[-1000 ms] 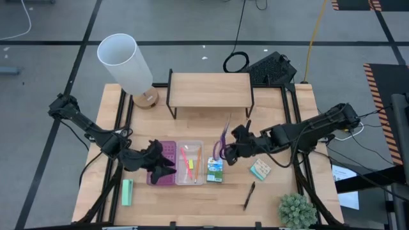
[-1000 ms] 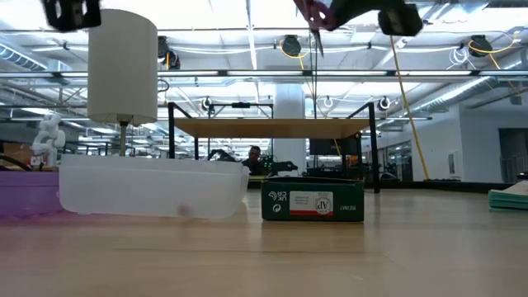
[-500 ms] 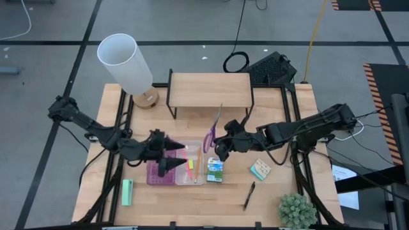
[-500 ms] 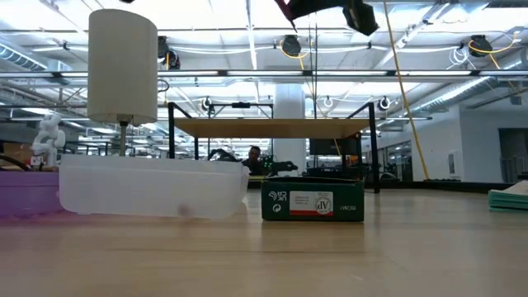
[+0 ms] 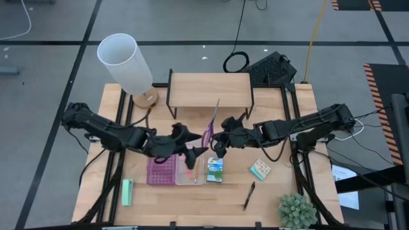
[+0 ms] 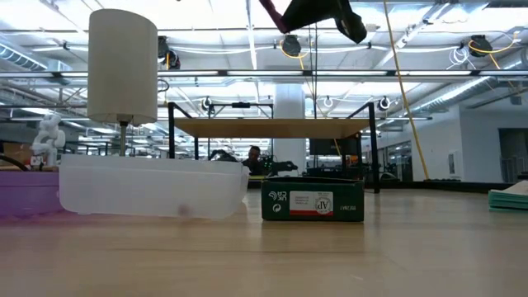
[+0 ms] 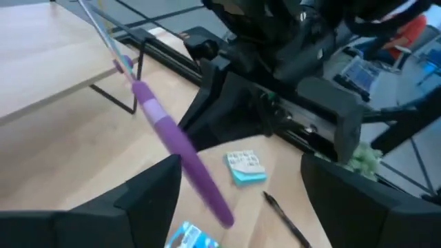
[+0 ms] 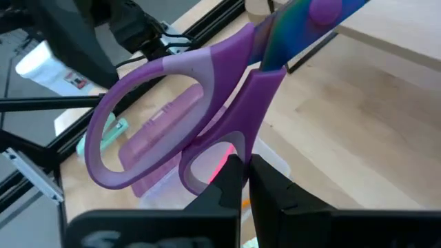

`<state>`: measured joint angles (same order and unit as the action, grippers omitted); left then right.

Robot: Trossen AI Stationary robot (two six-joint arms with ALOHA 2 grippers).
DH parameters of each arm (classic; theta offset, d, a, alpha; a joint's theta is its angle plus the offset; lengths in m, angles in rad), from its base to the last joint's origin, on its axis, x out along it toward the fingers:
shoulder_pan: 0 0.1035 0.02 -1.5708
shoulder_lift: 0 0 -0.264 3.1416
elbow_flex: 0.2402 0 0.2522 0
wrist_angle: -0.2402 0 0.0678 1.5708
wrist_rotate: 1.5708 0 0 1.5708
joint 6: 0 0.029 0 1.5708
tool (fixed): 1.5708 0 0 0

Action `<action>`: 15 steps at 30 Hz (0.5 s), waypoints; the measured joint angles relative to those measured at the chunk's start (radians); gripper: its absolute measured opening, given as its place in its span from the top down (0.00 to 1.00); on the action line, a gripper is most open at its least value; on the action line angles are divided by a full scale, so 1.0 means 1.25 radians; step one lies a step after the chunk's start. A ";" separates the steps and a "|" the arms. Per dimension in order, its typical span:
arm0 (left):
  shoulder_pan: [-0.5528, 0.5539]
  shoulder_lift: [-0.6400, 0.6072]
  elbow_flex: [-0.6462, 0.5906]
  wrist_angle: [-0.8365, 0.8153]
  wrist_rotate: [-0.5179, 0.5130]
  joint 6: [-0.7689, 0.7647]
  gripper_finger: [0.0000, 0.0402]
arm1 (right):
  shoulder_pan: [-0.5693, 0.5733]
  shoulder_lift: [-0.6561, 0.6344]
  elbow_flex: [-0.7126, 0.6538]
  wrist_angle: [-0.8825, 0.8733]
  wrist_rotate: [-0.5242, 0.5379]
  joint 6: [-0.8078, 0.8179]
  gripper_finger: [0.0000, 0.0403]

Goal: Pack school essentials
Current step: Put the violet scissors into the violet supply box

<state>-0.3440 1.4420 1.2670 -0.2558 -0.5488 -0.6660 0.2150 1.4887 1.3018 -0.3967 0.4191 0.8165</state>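
Purple-blue scissors (image 5: pixel 209 130) are held above the table (image 5: pixel 275 185), over the far edge of the clear case half (image 5: pixel 190 171), blades pointing toward the wooden riser shelf (image 5: pixel 209 89). Right gripper (image 5: pixel 217 143) is clamped on the scissor handles, fingers (image 8: pixel 231 180) pressed together. Left gripper (image 5: pixel 195 153) hovers just left of the handles, jaws spread. Green-blue packet (image 5: pixel 215 170) lies right of the case.
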 joint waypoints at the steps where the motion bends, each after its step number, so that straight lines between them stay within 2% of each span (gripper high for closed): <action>1: 0.006 0.009 0.006 -0.002 -0.001 -0.002 0.27 | -0.003 0.000 0.000 -0.003 0.000 0.000 1.00; 6: 0.036 0.040 0.018 -0.002 -0.008 -0.080 0.38 | -0.012 0.000 -0.001 -0.011 0.001 -0.023 1.00; 15: 0.063 0.062 0.016 -0.007 -0.015 -0.170 0.65 | -0.013 0.000 -0.001 0.014 0.000 -0.067 1.00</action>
<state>-0.2648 1.5192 1.2873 -0.2640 -0.5677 -0.8783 0.1993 1.4889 1.3010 -0.3795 0.4187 0.7327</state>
